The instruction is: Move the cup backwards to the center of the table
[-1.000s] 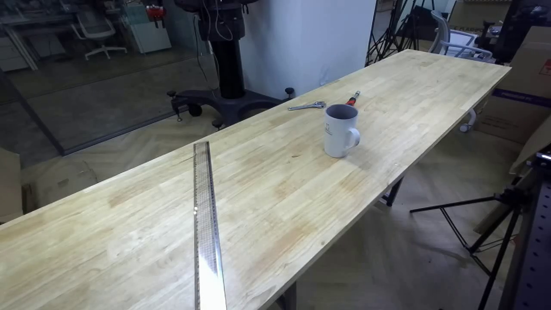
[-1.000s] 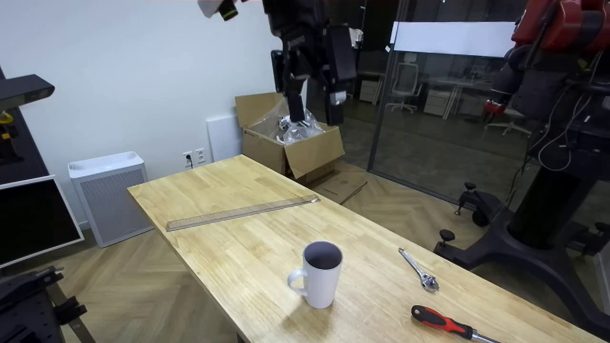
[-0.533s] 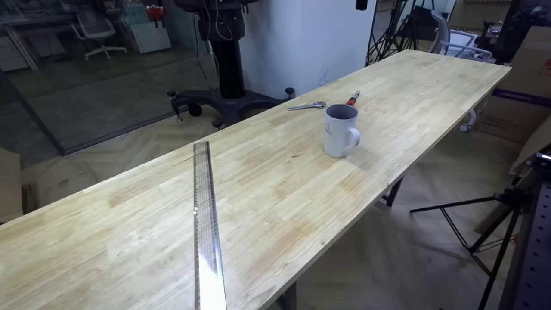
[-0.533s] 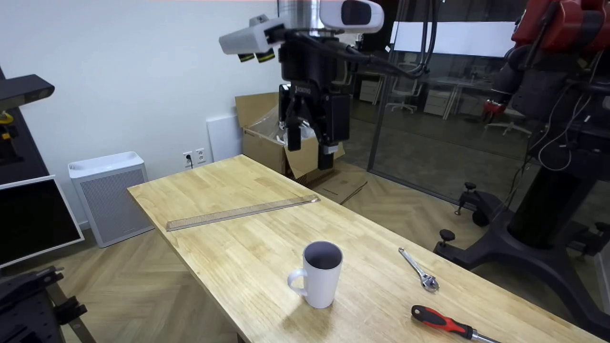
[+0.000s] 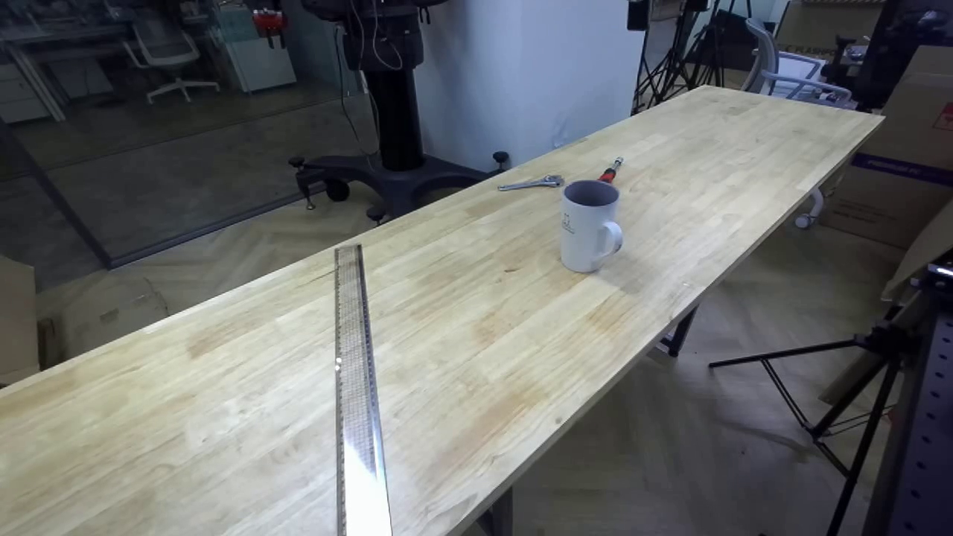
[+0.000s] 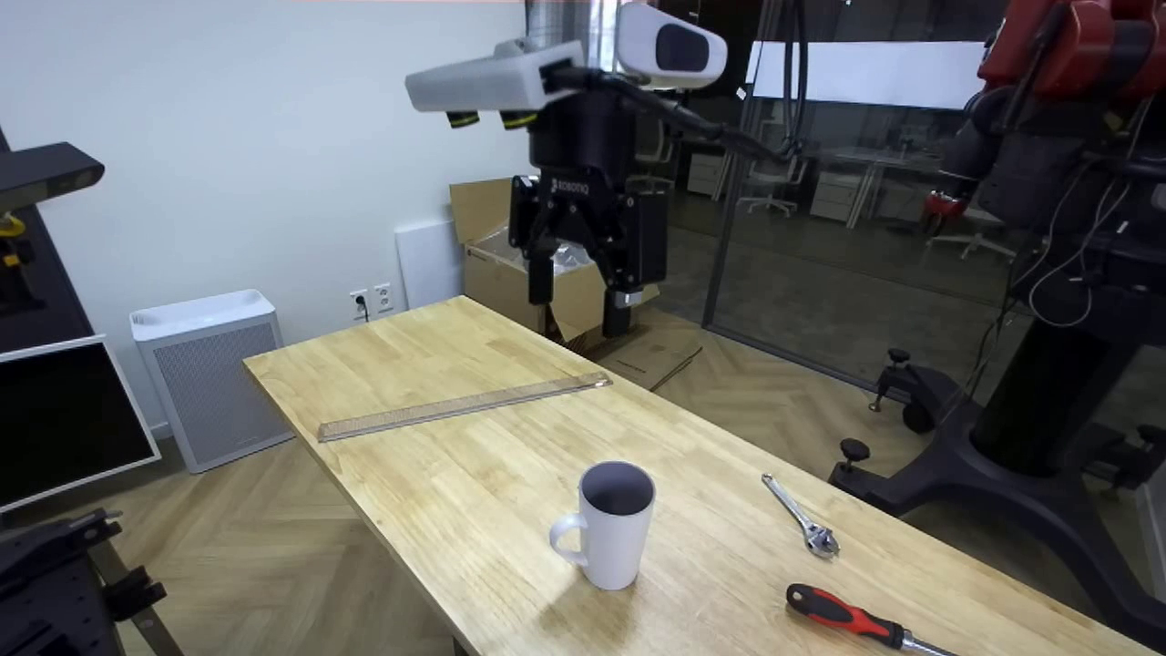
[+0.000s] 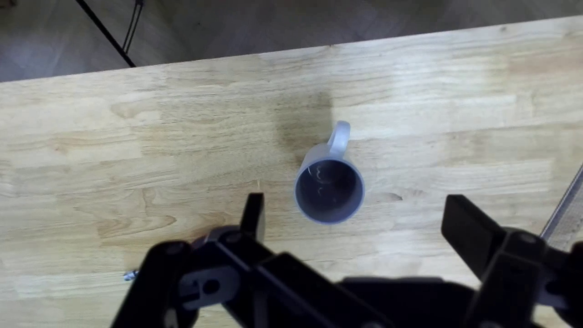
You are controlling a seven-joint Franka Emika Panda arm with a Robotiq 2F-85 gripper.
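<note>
The cup (image 5: 584, 234) is a light-grey mug with a dark interior. It stands upright on the wooden table (image 5: 476, 372), and also shows in an exterior view (image 6: 615, 542) and in the wrist view (image 7: 330, 191). In the wrist view its handle points to the top, toward the table edge. My gripper (image 6: 579, 305) is open and empty, high above the table and apart from the cup. In the wrist view the cup appears between the fingertips (image 7: 357, 218), closer to the left one. In an exterior view only the dark fingertips (image 5: 666, 10) show at the top edge.
A clear ruler (image 6: 465, 407) lies across the table. An adjustable wrench (image 6: 806, 521) and a red-black screwdriver (image 6: 847, 617) lie beside the cup. In the wrist view a finger hides most of the screwdriver. An open cardboard box (image 6: 506, 278) stands past the table edge.
My gripper has come down into fuller view, then shifted slightly left in an exterior view. It stays open. The cup, ruler and tools have not moved.
</note>
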